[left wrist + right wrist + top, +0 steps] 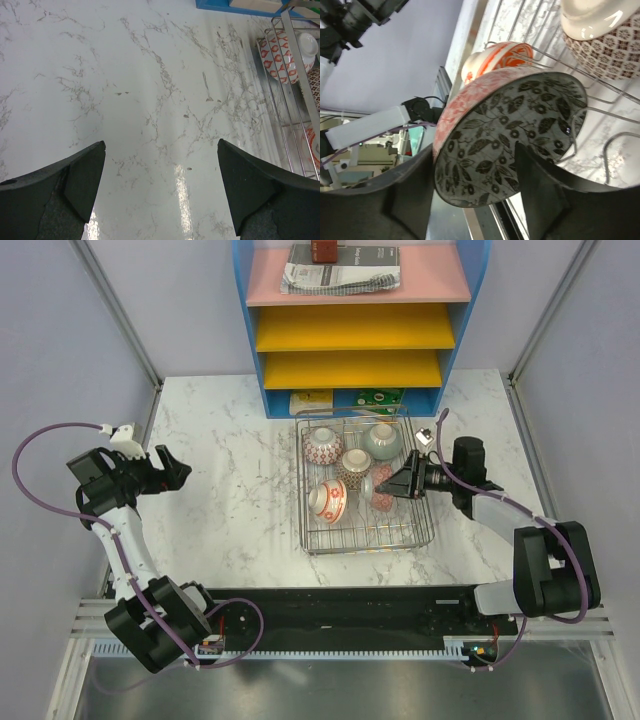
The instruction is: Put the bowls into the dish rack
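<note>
From above, the right pincer (392,487) hides much of the red-patterned bowl (370,490). The left wrist view cuts off the dish rack (299,60) at its right edge. The right wrist view crops the brown-patterned bowl (610,45) at the top.

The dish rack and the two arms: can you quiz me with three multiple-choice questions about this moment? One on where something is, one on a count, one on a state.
1. Where is the left gripper?
A. Over bare table, left of the dish rack
B. Inside the dish rack
C. On the pink shelf

2. How many bowls are in or over the dish rack?
A. Three
B. Five
C. Seven

3. What is the right gripper doing?
A. Open and empty
B. Letting go of a bowl's rim
C. Resting on the table

Answers:
1 A: the left gripper hangs open above the marble table, apart from the dish rack.
2 B: red-orange bowl, pale green bowl, grey-brown bowl, red-banded bowl, plus the bowl being released.
3 B: the right gripper is opening, with one finger inside the bowl and one outside.
</note>
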`<state>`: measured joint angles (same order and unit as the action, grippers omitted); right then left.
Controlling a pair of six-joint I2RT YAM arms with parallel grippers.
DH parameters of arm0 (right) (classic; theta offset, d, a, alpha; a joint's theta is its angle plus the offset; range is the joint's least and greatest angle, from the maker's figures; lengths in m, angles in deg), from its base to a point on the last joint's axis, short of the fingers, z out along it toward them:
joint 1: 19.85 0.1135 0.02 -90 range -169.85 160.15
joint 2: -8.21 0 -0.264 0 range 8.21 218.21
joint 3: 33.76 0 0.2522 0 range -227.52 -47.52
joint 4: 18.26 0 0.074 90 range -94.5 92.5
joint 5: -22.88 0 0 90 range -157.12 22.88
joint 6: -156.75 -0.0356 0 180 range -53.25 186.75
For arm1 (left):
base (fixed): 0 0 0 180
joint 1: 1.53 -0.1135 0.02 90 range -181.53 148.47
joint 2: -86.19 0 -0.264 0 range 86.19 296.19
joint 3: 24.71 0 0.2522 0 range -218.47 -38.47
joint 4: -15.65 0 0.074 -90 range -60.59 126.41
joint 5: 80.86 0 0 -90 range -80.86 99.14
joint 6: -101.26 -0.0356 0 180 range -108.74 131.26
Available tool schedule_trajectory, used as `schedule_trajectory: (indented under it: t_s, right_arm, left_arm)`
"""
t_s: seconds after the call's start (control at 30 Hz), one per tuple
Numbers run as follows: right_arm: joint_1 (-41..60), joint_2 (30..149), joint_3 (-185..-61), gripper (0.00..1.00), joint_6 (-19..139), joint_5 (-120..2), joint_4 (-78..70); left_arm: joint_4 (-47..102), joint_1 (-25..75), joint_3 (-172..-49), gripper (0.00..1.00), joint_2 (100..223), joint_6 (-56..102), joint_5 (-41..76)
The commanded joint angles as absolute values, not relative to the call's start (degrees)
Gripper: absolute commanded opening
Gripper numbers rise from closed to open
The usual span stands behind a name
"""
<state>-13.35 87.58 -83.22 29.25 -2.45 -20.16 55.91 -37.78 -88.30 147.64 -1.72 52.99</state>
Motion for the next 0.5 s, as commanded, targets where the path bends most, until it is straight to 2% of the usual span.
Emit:
schedule_trajectory:
  t_s: [0.0, 0.03, 0.17, 0.47]
  right_arm:
    - [-13.3, 87.0, -85.1, 0.73, 36.8, -6.4, -12.8]
    - [-13.3, 86.6, -85.3, 0.76, 37.3, -7.6, -12.1]
    - [-13.5, 85.8, -86.0, 0.79, 39.4, -9.7, -9.3]
    - [-14.1, 84.7, -87.9, 0.79, 42.0, -12.5, -5.2]
  left_arm:
    - [55.3, -37.7, -88.7, 1.0, 146.7, -2.5, 55.0]
    - [55.3, -37.7, -88.7, 1.0, 146.6, -2.5, 55.0]
    - [55.4, -37.6, -88.5, 1.0, 146.5, -2.5, 54.9]
    - [55.4, -37.5, -88.0, 1.0, 146.5, -2.5, 55.1]
